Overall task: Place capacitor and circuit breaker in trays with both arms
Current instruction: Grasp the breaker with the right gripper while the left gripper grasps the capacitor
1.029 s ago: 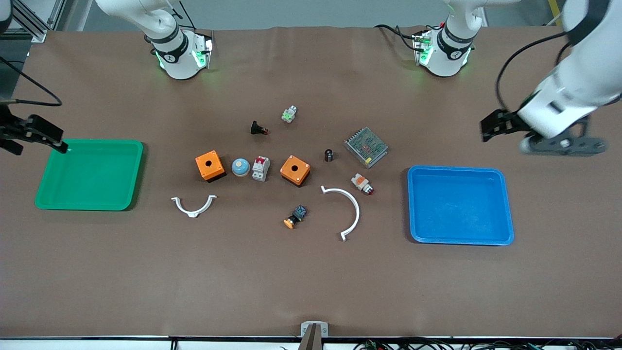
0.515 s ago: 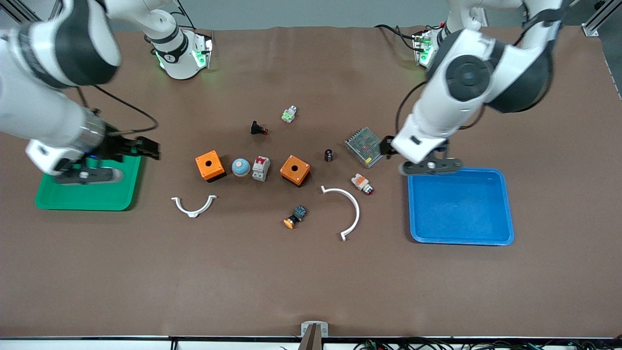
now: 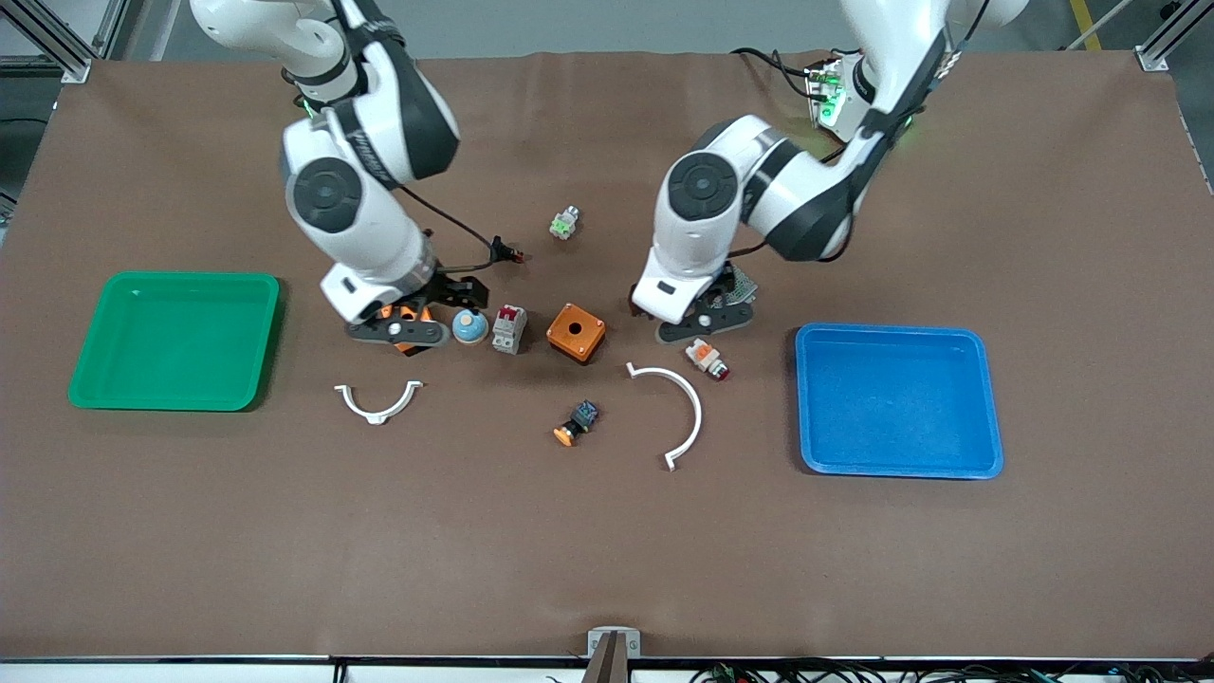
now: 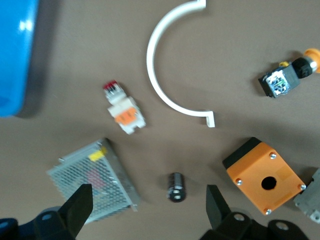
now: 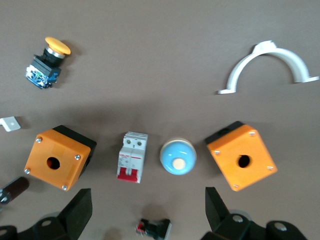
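Black capacitor (image 4: 176, 186) lies on tabletop (image 3: 607, 531) under spread, empty left gripper (image 4: 148, 209); right gripper (image 5: 148, 207) spread, empty, over circuit breaker (image 5: 133, 157).

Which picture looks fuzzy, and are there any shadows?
Left wrist view: a bit smeary, the small black cylinder capacitor and silver mesh metal box soft-edged. Right wrist view: sharper, the white-grey circuit breaker crisp. Front view: dark shadows beside both trays.

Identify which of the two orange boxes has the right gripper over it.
The orange box toward the green tray: the right gripper hangs over it; the other orange box lies uncovered.
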Available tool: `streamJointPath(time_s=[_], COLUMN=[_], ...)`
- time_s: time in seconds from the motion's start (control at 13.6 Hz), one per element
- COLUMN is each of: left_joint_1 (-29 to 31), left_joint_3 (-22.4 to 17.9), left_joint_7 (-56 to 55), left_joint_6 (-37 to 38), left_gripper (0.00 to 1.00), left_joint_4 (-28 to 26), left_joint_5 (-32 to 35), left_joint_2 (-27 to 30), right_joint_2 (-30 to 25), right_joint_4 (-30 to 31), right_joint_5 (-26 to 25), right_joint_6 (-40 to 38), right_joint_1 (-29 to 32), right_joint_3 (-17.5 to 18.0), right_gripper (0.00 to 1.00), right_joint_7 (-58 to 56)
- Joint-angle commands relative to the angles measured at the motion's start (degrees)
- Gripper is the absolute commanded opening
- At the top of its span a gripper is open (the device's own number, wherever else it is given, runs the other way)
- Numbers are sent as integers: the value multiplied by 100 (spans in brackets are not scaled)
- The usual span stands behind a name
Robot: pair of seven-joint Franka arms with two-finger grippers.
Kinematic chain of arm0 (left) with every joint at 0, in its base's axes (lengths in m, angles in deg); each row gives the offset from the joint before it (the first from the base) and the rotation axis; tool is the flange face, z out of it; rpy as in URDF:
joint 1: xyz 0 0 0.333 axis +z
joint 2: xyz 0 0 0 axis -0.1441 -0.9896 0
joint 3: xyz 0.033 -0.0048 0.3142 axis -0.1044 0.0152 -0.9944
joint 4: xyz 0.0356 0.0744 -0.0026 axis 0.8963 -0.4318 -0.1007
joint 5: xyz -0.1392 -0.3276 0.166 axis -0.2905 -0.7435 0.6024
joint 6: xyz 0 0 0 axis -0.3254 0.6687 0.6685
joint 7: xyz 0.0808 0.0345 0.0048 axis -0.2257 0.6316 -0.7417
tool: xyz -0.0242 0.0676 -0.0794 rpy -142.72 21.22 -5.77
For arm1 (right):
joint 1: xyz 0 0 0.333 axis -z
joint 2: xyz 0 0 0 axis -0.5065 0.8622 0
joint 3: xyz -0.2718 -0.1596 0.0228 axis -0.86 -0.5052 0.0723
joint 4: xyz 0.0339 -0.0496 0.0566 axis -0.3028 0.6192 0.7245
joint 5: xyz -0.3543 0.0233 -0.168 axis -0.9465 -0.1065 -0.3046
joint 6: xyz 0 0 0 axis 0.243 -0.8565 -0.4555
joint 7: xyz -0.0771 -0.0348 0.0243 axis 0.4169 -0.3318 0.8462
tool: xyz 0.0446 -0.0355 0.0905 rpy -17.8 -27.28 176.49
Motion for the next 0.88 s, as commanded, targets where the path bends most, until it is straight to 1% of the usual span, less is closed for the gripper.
streamJointPath(time_s=[0.0, 0.07, 0.15, 0.29, 0.44, 0.59, 0.81], left_joint_1=[-182, -208, -269, -366, -401, -410, -454], left_joint_3=[-23, -23, -23, -23, -32, -32, -32], left_joint_7=[-508, -622, -728, -808, -869, -975, -975], left_joint_6=[-770, -1112, -1307, -1423, -1624, -1870, -1889], left_gripper=[97, 95, 91, 85, 78, 74, 69], left_joint_4=[-527, -755, -862, -855, -837, -828, -819], left_joint_5=[111, 111, 111, 119, 119, 119, 128], left_joint_2=[-55, -64, -142, -336, -511, -687, -820], right_joint_2=[236, 368, 500, 808, 967, 1090, 1205], right_joint_4=[270, 262, 262, 262, 262, 253, 253], right_joint_5=[409, 594, 718, 719, 728, 736, 754], right_joint_6=[521, 548, 636, 847, 978, 1049, 1208], right_joint_1=[-171, -206, -337, -400, -400, -408, -400], right_joint_3=[-77, -77, -77, -77, -77, -77, 46], right_gripper=[100, 100, 100, 100, 100, 100, 98], right_joint_7=[119, 110, 110, 101, 84, 84, 84])
